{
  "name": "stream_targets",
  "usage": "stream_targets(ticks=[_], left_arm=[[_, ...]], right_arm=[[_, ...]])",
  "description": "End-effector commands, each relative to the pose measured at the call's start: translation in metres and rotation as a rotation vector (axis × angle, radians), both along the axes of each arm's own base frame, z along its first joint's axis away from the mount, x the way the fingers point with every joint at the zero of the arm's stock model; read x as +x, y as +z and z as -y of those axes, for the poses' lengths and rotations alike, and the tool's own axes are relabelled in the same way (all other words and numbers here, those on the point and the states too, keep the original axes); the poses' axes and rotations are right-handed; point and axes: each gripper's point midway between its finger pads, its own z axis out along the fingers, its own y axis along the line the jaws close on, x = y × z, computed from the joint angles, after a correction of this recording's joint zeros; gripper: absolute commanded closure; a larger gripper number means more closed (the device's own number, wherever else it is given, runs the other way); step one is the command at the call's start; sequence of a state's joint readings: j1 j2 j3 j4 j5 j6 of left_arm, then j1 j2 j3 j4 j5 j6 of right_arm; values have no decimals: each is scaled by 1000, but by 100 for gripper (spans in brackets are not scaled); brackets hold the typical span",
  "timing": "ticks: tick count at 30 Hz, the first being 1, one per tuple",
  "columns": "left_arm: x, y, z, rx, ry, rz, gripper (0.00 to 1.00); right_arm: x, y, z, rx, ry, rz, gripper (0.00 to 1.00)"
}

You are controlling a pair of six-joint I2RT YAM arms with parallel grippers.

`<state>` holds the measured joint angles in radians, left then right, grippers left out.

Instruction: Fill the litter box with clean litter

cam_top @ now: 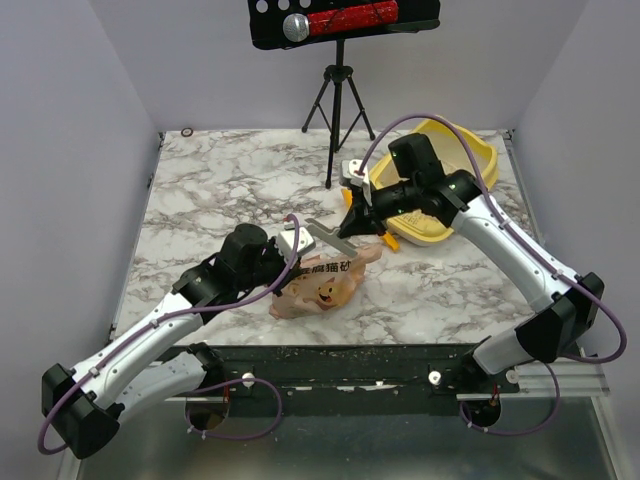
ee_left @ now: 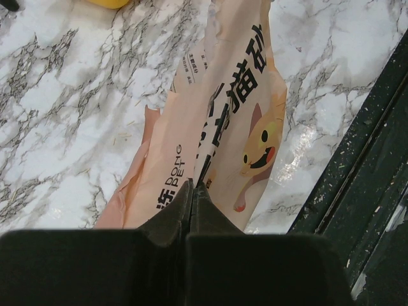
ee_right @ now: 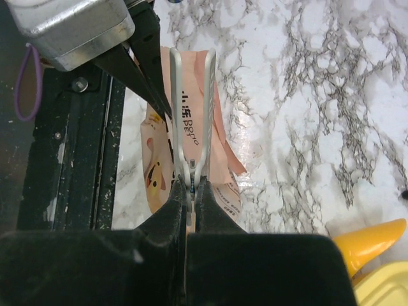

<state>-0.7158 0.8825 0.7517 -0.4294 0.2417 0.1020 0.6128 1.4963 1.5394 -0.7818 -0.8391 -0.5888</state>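
Left gripper (ee_left: 193, 188) pinching tan printed paper bag (ee_left: 223, 115), right gripper (ee_right: 191, 191) clamping two-pronged metal tool (ee_right: 191, 95) above it, yellow plastic litter box (cam_top: 432, 230) behind

Bright, even light; soft shadows; wrist foregrounds blurred.

The marble table (cam_top: 220, 190) carries the litter box (cam_top: 483, 152), a tan bag (cam_top: 325, 290) and a tripod (cam_top: 338, 110)

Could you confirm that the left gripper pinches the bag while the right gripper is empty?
Not quite: the right gripper is not empty. It is shut on a metal tool, as the right wrist view shows. The left gripper does pinch the bag.
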Motion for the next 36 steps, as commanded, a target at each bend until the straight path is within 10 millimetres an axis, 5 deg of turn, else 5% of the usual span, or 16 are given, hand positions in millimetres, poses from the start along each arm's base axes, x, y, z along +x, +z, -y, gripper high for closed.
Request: stream_targets(ticks=[1,14,20,31,36], left_arm=[[-5,-5,-6,23,14,-21,100],[-2,2,-10,1,46,14,100],[2,6,-11,-7,68,35,100],[9,10,-17,-15,131,50,100],[9,17,-19,-35,142,68,100]], right_arm=[[-2,-1,-8,75,116,98,100],[-4,-32,-9,50,169,79,100],[2,-62,7,-96,107,41,100],[15,-85,45,-335,-65,70,100],[9,-86,38,-331,-49,67,100]])
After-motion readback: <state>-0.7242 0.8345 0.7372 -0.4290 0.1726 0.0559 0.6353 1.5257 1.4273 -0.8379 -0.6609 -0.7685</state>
